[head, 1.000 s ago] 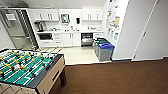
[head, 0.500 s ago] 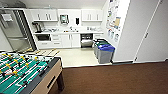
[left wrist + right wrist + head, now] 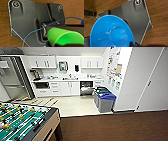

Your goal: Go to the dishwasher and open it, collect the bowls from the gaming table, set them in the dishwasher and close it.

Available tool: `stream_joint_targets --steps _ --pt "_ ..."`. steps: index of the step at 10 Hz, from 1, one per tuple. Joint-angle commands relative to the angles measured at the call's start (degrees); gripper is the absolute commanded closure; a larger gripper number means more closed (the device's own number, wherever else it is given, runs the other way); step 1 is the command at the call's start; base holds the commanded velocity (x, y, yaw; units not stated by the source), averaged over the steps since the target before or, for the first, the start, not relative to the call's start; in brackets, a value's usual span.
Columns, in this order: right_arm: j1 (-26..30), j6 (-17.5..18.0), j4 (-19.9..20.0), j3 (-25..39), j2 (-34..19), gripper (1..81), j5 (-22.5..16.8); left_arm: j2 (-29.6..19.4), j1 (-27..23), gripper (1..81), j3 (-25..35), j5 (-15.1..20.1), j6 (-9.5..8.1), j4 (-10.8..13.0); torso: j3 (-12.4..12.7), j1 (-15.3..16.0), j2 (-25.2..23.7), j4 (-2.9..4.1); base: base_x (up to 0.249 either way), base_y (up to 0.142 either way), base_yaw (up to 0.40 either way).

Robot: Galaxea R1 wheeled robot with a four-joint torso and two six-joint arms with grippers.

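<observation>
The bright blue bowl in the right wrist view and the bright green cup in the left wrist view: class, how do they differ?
The bright blue round plastic-looking bowl is wide and shallow with a flat circular base; the bright green plastic-looking cup is narrower with taller curved walls. The bowl shows its inside face-on; the cup is seen from the side, its opening turned away at an angle. Both look smooth, glossy and empty as far as visible.

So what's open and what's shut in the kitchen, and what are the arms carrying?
dishwasher: door open, dark inside showing
white cabinets: doors shut
blue bin: lid closed
blue bowl: carried at the right wrist, upright
green cup: carried at the left wrist, lying sideways
</observation>
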Motion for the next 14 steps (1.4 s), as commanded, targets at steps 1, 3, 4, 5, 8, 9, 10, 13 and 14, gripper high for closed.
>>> stream_joint_targets --steps 1,3,4,5,8,9,10,13,14 --pt "2.34 0.01 -0.55 0.23 -0.69 81.1 -3.46 -0.59 -2.0 81.1 0.06 1.53 0.07 -0.38 0.0 0.0 0.0 0.0 0.22 0.0 0.0" --pt "2.34 0.01 -0.55 0.05 -0.61 81.1 -3.46 -0.5 -2.0 81.1 0.06 1.61 0.07 -0.38 0.02 0.0 0.0 0.0 0.22 0.0 0.0" --pt "2.34 0.01 -0.55 -0.21 -0.52 81.1 -3.46 -0.33 -2.0 81.1 -0.03 1.7 -0.02 -0.55 0.0 0.0 0.0 0.0 0.22 0.0 0.0" --pt "2.34 0.01 -0.55 -0.3 -0.6 81.1 -3.46 -0.15 -2.0 81.1 -0.03 1.79 -0.02 -0.64 0.02 0.0 0.0 0.0 0.22 0.0 0.0" --pt "2.34 0.01 -0.55 -0.3 -0.52 81.1 -3.37 0.03 -2.0 81.1 -0.03 1.79 0.07 -1.08 0.0 0.02 0.02 0.0 0.22 0.0 0.0" --pt "2.34 0.01 -0.55 -0.3 -0.52 81.1 -3.37 0.03 -2.0 81.1 -0.03 1.79 -0.02 -1.08 0.0 0.02 0.0 0.0 0.22 0.0 0.0" --pt "2.34 0.01 -0.55 -0.21 -0.52 81.1 -3.37 0.03 -1.91 81.1 -0.03 1.79 -0.02 -1.08 0.0 0.05 0.02 0.0 0.22 0.0 0.0" --pt "2.34 0.01 -0.55 -0.3 -0.34 81.1 -3.29 -0.15 -1.91 81.1 -0.03 1.7 -0.02 -1.08 0.02 0.0 0.0 0.0 0.223 0.0 0.0" --pt "2.35 0.01 -0.55 -0.3 -0.34 81.1 -3.29 -0.15 -1.91 81.1 -0.03 1.7 -0.02 -1.08 0.02 -0.01 0.0 0.0 0.226 0.0 0.0"
